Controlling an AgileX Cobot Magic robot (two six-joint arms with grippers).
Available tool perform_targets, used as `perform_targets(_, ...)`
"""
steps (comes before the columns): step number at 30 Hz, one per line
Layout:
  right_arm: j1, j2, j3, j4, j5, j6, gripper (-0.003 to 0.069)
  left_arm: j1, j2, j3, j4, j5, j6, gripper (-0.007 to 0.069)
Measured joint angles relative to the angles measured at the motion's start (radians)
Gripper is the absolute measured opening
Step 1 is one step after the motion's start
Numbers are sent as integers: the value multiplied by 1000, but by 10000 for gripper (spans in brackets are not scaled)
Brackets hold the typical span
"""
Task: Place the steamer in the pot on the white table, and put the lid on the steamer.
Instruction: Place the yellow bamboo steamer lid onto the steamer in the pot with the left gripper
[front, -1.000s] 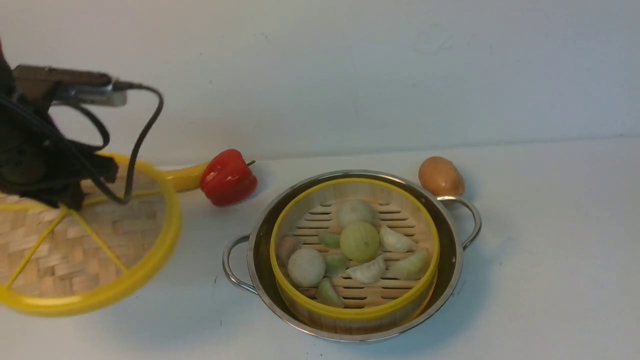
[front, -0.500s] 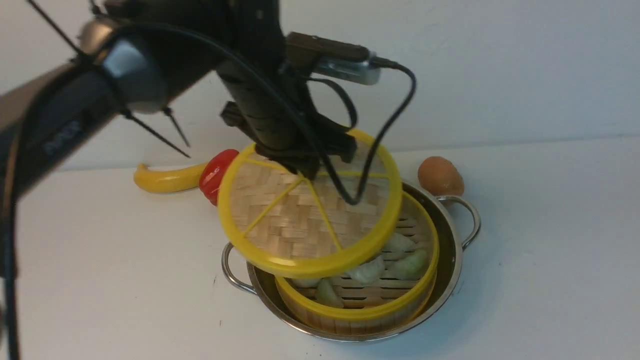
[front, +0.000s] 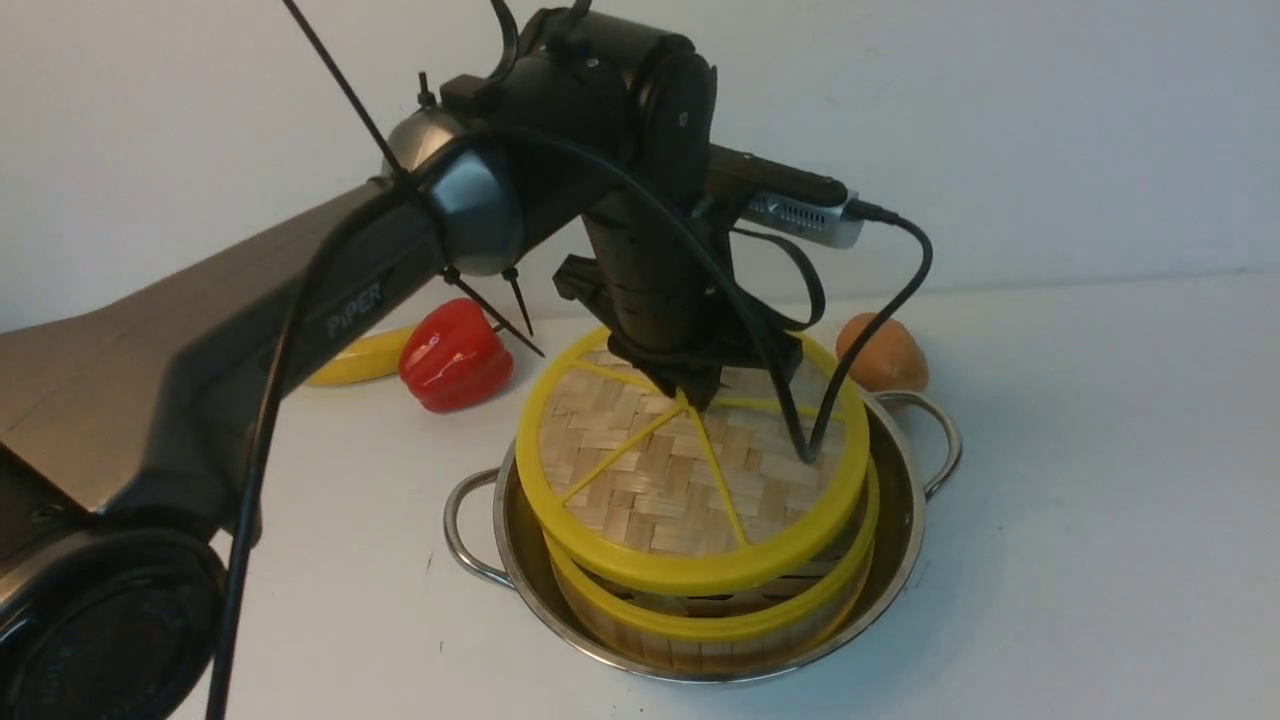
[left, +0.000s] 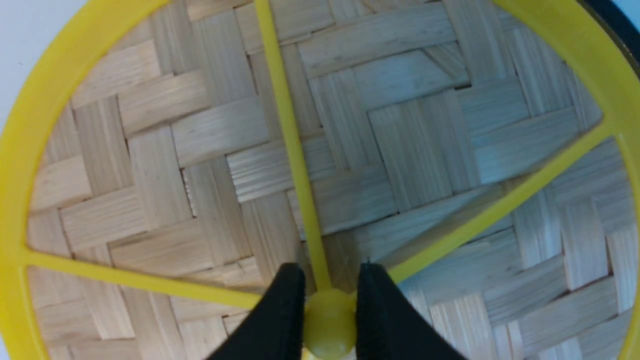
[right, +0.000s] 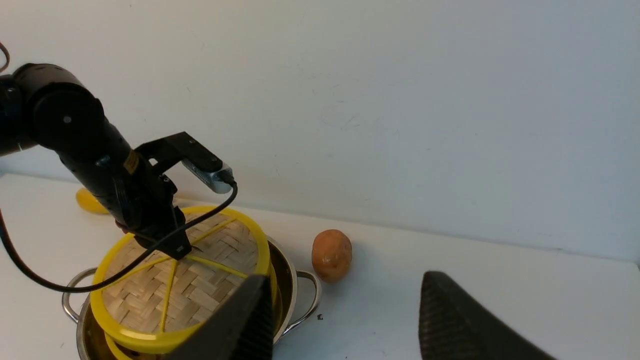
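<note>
Right now your left gripper (front: 690, 393) points straight down over the pot (front: 905, 520) and is clenched on the small yellow knob (left: 330, 320) at the centre of the lid (front: 680, 480). In the left wrist view both black fingers (left: 285, 305) press against the knob's sides, with the yellow spokes running out from between them. The lid therefore hangs directly beneath the gripper, slightly tilted. It sits just above the steamer (front: 720, 625), and a narrow gap shows between the two yellow rims at 6 o'clock. You cannot tell whether the rims touch at 12 o'clock, since the arm hides that side. The lid sits a little toward 9 o'clock of the steamer's rim. The steamer stands inside the pot on the white table (front: 1100, 500), and the pot's wire handles stick out at about 8 and 2 o'clock. A red pepper (front: 455, 355) lies at 10 o'clock from the pot, with a yellow curved fruit (front: 350, 362) just beyond it, and a potato (front: 880, 355) lies at 1 o'clock near the handle. Your right gripper (right: 347, 280) is spread wide, grasps nothing, and is well apart from the pot.
</note>
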Motion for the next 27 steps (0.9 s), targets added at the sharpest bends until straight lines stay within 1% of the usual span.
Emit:
perform_targets(17, 0, 0, 0, 0, 0, -14, 395, 0, 32, -1, -11, 14, -9, 122)
perform_targets(27, 0, 0, 0, 0, 0, -17, 395, 0, 62, -2, -43, 9, -8, 122)
